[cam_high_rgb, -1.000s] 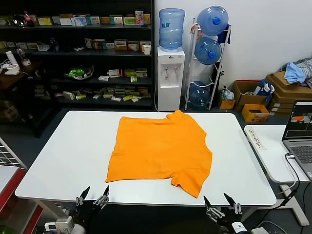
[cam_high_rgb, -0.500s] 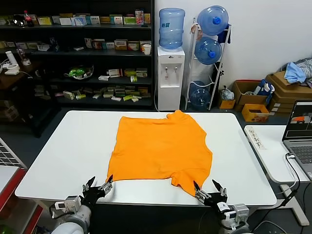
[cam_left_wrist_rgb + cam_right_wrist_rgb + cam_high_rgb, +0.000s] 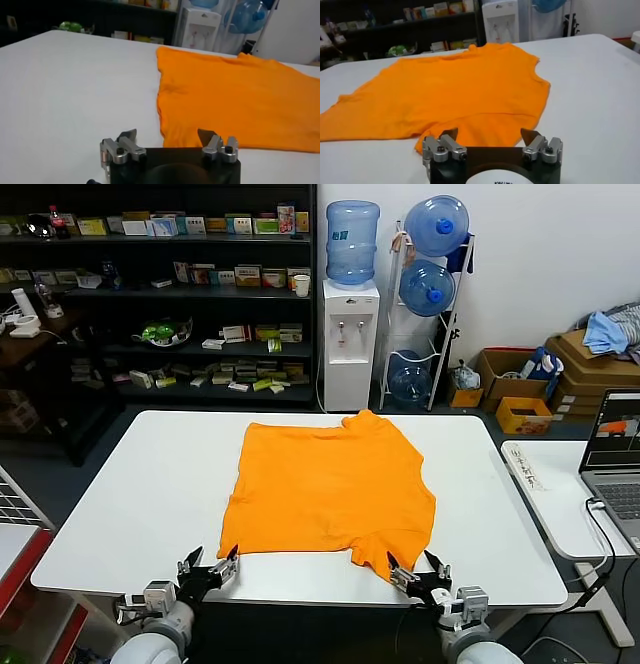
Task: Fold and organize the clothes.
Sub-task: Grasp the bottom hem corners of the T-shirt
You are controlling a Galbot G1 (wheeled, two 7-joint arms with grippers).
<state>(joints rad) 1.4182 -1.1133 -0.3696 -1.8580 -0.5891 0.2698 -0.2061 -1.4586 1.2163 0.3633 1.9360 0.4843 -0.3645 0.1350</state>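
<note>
An orange T-shirt (image 3: 330,489) lies spread flat on the white table (image 3: 140,494), plain side up, with no lettering showing. My left gripper (image 3: 210,567) is open at the table's front edge, just short of the shirt's near left corner (image 3: 167,137). My right gripper (image 3: 418,570) is open at the front edge, with a finger over the near right sleeve (image 3: 480,127). The shirt also shows in the left wrist view (image 3: 235,100) and the right wrist view (image 3: 455,90). Both grippers (image 3: 167,136) (image 3: 490,134) hold nothing.
A second white table with a laptop (image 3: 615,449) stands to the right. Dark shelves (image 3: 160,294), a water dispenser (image 3: 350,334) and a bottle rack (image 3: 430,294) stand behind the table. Cardboard boxes with a light blue cloth (image 3: 605,332) are at the far right.
Both grippers have come down and moved forward and inward toward the shirt's near corners. The shirt has not moved.
</note>
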